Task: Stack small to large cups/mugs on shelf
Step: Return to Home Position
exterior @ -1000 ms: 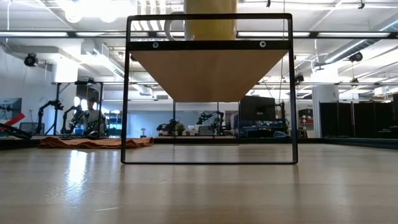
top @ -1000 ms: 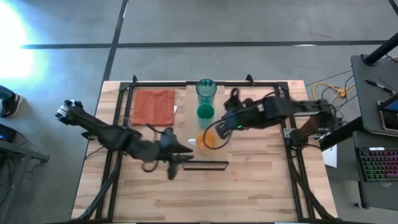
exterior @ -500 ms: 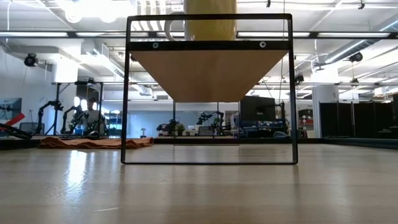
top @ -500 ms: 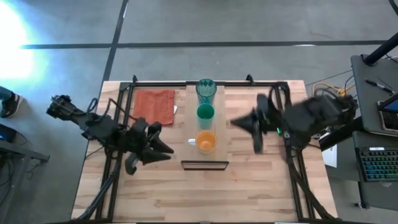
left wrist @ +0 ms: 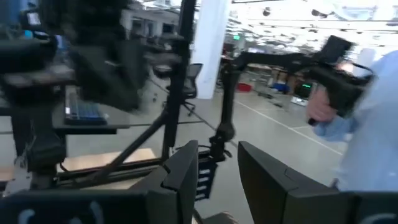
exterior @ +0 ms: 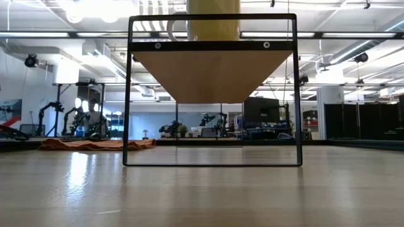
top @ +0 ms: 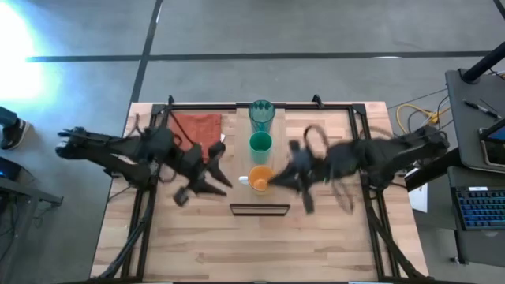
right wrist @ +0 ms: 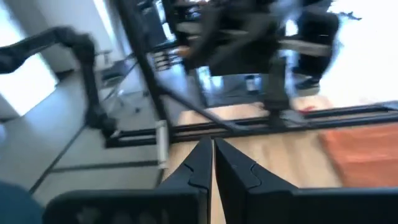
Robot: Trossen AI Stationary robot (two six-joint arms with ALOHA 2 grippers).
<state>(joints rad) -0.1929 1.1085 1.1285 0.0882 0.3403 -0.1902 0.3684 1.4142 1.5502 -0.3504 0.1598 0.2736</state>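
Note:
On the light-wood shelf (top: 278,130) three vessels stand in a row on their bases: the teal tumbler (top: 261,113) farthest, the green cup (top: 260,143) in the middle, the orange mug (top: 262,178) nearest, its white handle (top: 245,181) toward the table's left. The low view shows the plank (exterior: 214,69) from below with the mug (exterior: 213,19) on it. My left gripper (top: 223,181) (left wrist: 219,171) is open and empty, left of the mug. My right gripper (top: 274,181) (right wrist: 212,163) is shut and empty, well above the mug, over its right side.
An orange-red cloth (top: 197,130) lies at the table's far left, partly under my left arm. The shelf stands on a black frame (exterior: 129,94); black rails (top: 237,106) run along the table's edges. A person's hand and pale blue sleeve (left wrist: 367,130) show beyond the table.
Both arms have moved fast. My right gripper left the orange mug, pulled back toward the table's right edge, then came back high over the mug. My left gripper drew back from the shelf's near end toward the left, then went a little toward the mug. The mug stays on the shelf.

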